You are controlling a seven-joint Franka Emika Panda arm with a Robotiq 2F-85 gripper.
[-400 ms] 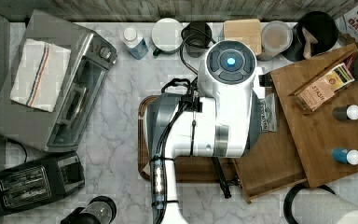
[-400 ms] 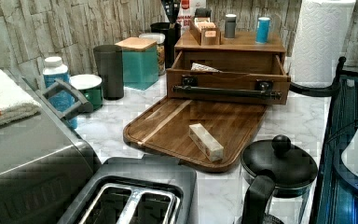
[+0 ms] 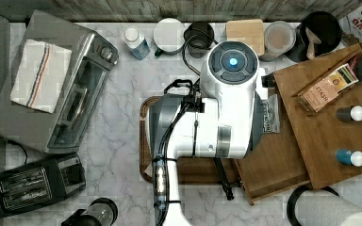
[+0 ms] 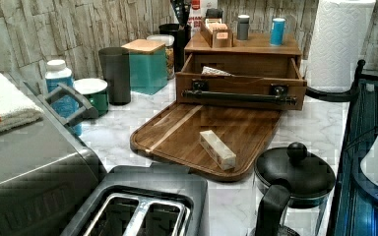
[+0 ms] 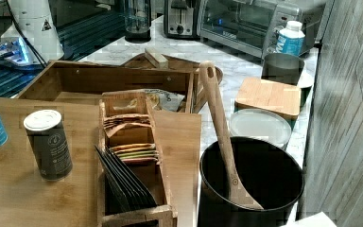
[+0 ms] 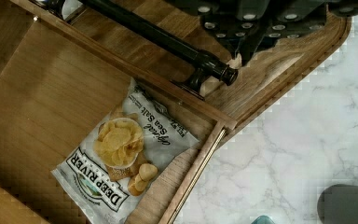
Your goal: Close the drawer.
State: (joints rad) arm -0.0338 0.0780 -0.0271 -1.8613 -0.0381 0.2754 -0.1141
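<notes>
The wooden drawer (image 4: 241,81) stands pulled out of its cabinet, with its long black bar handle (image 4: 238,97) across the front. A bag of chips (image 6: 121,158) lies flat on the drawer floor (image 6: 42,93). In the top view my white arm (image 3: 221,113) hangs over the drawer's (image 3: 273,165) front edge and hides much of it. The wrist view has my gripper (image 6: 247,53) shut and empty, just outside one end of the handle (image 6: 168,39), above the dark tray.
A darker serving tray (image 4: 177,132) with a small wooden block (image 4: 217,149) lies right in front of the drawer. The cabinet top (image 3: 330,122) carries a tea box and bottles. A toaster oven (image 3: 61,94), a toaster (image 3: 33,183), a French press (image 4: 293,177) and canisters ring the counter.
</notes>
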